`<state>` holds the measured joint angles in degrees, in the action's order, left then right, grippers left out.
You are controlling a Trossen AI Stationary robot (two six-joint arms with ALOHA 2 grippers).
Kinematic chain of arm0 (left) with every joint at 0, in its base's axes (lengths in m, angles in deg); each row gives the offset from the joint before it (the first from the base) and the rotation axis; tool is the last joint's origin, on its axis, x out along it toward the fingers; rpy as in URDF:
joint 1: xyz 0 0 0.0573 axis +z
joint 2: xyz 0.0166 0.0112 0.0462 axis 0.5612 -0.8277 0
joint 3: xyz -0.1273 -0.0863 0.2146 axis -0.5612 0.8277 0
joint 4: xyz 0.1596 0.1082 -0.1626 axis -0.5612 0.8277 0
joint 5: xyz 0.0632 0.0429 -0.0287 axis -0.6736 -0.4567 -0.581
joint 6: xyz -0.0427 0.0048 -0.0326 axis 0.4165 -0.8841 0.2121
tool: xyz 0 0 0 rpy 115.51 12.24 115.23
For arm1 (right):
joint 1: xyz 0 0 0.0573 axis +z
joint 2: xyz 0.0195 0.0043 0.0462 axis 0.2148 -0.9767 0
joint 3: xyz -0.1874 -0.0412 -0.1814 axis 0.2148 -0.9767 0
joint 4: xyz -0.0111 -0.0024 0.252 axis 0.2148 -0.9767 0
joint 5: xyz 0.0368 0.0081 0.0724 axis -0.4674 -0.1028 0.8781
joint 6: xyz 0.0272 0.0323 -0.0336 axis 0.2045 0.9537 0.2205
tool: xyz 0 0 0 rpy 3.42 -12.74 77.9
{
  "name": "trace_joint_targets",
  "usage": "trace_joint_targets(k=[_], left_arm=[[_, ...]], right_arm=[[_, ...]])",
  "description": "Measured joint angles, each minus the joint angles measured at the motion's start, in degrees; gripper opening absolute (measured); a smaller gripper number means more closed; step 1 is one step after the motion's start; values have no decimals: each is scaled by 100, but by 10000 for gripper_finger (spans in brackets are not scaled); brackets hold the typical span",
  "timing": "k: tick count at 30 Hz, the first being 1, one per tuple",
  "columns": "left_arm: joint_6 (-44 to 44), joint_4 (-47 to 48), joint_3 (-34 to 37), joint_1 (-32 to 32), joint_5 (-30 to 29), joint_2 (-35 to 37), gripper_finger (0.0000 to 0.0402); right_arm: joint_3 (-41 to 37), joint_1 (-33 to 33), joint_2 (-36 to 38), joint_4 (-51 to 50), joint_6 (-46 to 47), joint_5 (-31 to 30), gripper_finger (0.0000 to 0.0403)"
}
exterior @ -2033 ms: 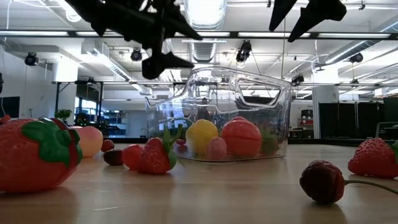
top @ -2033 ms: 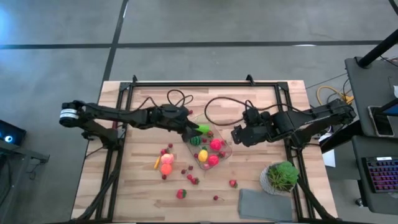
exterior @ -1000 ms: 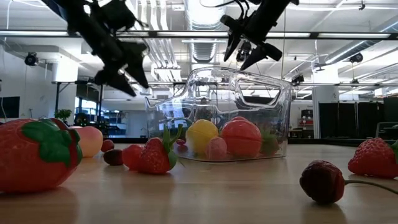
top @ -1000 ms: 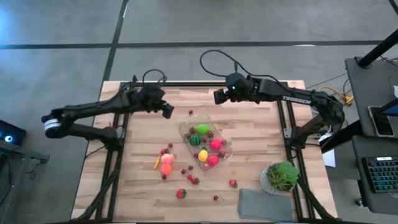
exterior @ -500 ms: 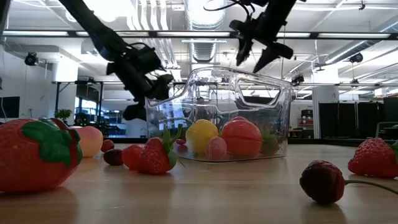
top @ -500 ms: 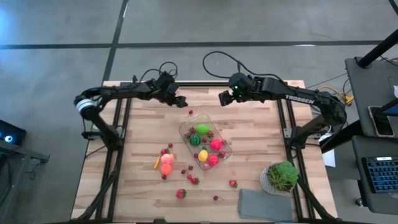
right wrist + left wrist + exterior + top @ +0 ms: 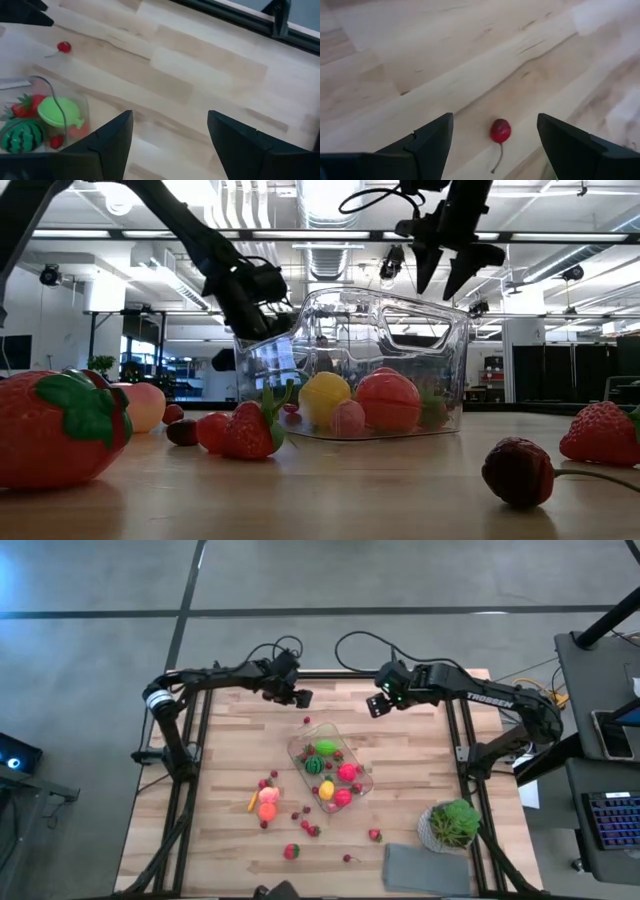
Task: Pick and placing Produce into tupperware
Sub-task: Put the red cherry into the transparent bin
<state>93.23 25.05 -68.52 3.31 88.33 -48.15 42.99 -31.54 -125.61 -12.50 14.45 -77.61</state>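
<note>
Left gripper (image 7: 492, 137) spread wide over a lone cherry (image 7: 500, 131) — far of the tupperware (image 7: 331, 766). Right gripper (image 7: 167, 135) spread too — empty.

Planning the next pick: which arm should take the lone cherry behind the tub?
Left, probably. The left gripper hangs with open jaws right by the cherry, which sits centred in its wrist view. The right gripper, also open, is farther off, beyond the tupperware.

Pale wooden table (image 7: 220, 760). Small cherry (image 7: 500, 131) just ahead of the spread left gripper (image 7: 492, 140). Tupperware (image 7: 331, 767) beyond it.
</note>
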Motion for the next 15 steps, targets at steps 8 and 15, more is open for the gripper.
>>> trace_joint_targets(k=[8, 15], left_arm=[[706, 444, -205, -21, 194, -322, 250], [1049, 407, -371, -150, 857, -522, 236]], right_arm=[[-39, 0, 1, -201, -24, -20, 247], [-68, 0, 1, -196, -193, -230, 242]])
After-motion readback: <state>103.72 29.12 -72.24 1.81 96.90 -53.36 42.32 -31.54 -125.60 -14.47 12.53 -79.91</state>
